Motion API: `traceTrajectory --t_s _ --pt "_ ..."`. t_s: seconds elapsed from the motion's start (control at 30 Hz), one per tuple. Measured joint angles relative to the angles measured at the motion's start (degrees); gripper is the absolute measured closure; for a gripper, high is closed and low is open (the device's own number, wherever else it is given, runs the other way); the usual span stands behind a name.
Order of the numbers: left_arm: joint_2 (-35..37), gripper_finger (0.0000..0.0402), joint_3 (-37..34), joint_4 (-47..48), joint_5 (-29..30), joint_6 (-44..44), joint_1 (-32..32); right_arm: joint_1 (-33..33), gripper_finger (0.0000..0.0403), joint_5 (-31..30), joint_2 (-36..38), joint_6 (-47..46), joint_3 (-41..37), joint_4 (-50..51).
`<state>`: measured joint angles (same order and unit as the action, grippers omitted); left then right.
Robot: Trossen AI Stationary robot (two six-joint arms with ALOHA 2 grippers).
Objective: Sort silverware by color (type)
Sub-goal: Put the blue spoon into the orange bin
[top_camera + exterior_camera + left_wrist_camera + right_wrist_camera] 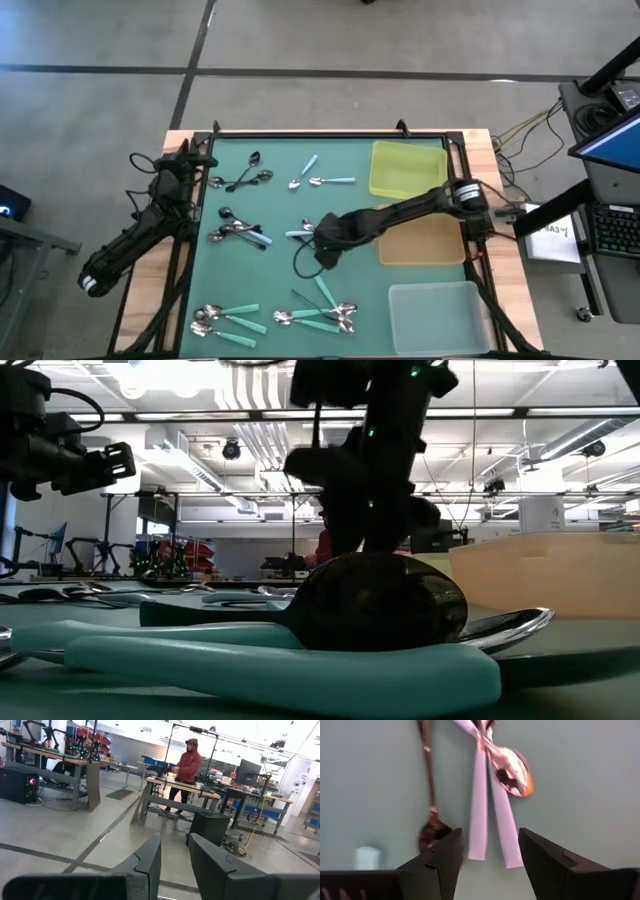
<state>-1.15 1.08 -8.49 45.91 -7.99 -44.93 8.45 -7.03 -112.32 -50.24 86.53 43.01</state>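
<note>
Small silverware spoons lie in clusters on the green mat (280, 270). My right gripper (318, 232) hangs open over the mat's middle and points steeply down. In its wrist view, two light blue handles (490, 815) with a shiny bowl (512, 770) lie below the gap (487, 855), and a dark spoon (430, 795) lies beside them. It touches nothing. Dark spoons (243, 178) and light blue ones (320, 180) lie at the far side. Teal-handled ones (225, 318) lie near the front. My left gripper (175, 865) is parked off the table's left edge, open and holding nothing.
Along the table's right side stand a yellow tray (408, 168), an orange tray (425, 243) and a clear tray (440, 315). A mixed dark and light blue cluster (240, 232) lies left of my right gripper. Teal and dark spoons (320, 312) lie near the front. A person stands far off in the room.
</note>
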Motion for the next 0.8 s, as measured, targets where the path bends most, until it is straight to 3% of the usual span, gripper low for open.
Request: traceTrajectory --t_s 0.23,0.8 --pt "0.0 0.0318 0.0 0.0 0.0 0.0 0.0 0.0 0.0218 -0.1 -4.9 1.9 5.3 7.5" --pt "-0.1 0.0318 0.0 0.0 0.0 0.0 0.0 -0.6 0.0218 -2.4 -8.5 5.3 5.6 7.5"
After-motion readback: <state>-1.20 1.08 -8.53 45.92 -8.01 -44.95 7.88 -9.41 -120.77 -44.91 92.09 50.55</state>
